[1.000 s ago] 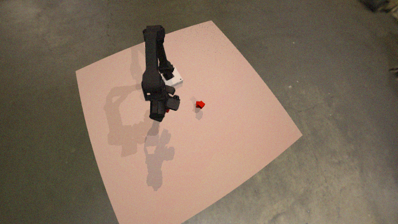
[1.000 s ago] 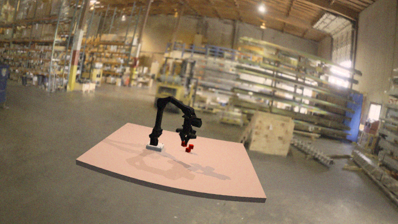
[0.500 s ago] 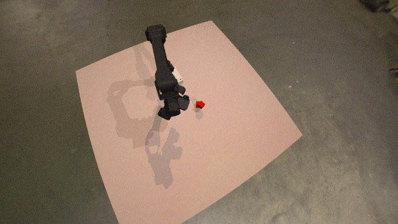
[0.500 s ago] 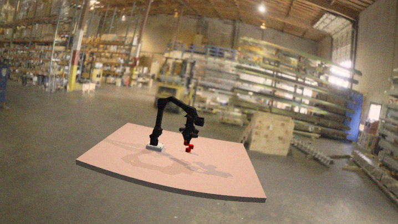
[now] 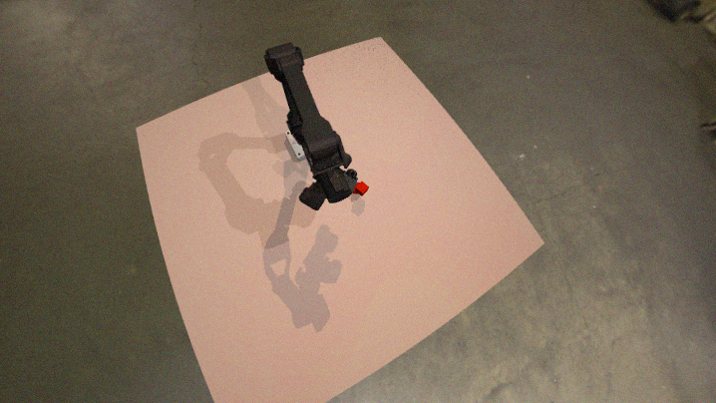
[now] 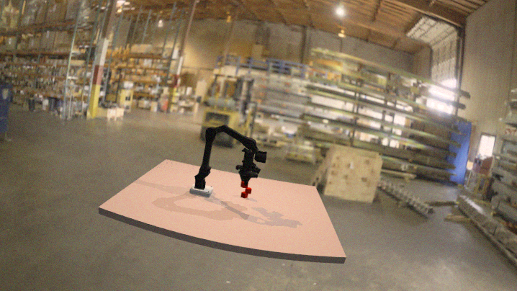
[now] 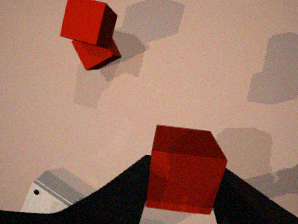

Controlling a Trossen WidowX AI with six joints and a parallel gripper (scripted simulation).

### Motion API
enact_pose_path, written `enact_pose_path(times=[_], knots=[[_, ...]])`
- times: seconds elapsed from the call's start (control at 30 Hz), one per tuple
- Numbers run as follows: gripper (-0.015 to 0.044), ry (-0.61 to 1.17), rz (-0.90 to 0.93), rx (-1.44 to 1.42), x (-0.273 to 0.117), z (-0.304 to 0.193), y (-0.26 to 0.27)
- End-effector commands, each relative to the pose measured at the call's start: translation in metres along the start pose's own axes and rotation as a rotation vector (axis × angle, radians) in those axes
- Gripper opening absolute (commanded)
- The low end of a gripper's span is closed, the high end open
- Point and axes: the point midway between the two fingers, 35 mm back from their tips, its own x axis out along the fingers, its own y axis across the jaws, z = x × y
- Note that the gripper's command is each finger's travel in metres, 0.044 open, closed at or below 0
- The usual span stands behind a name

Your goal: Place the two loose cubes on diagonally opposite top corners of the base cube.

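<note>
The red base cube [image 6: 244, 194] [image 7: 94, 56] stands on the table, partly hidden in the wrist view by the red cube on top of it. That upper cube [image 6: 248, 190] [image 7: 82, 22] [image 5: 362, 188] sits offset over one side of the base and looks level. My gripper [image 6: 244, 181] [image 7: 181, 167] is shut on the other loose red cube [image 6: 243, 184] [image 7: 187, 172]. It holds this cube in the air above and to one side of the stack. In the top view the arm hides the held cube but leaves most of the stack in view.
The white mounting plate [image 5: 294, 146] [image 6: 196, 191] [image 7: 35, 200] of the arm lies beside the stack's area. The pink table [image 5: 425, 215] [image 6: 289, 238] has edges well away from the cubes. Arm shadows fall across it.
</note>
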Motion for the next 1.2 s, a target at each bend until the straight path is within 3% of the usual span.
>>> enact_pose_path(times=[0.0,1.17], knots=[[0.0105,0.000,-0.004,0.031,0.001,0.007,0.009],[0.0105,0.002,0.007,0.234,0.014,0.045,0.096]])
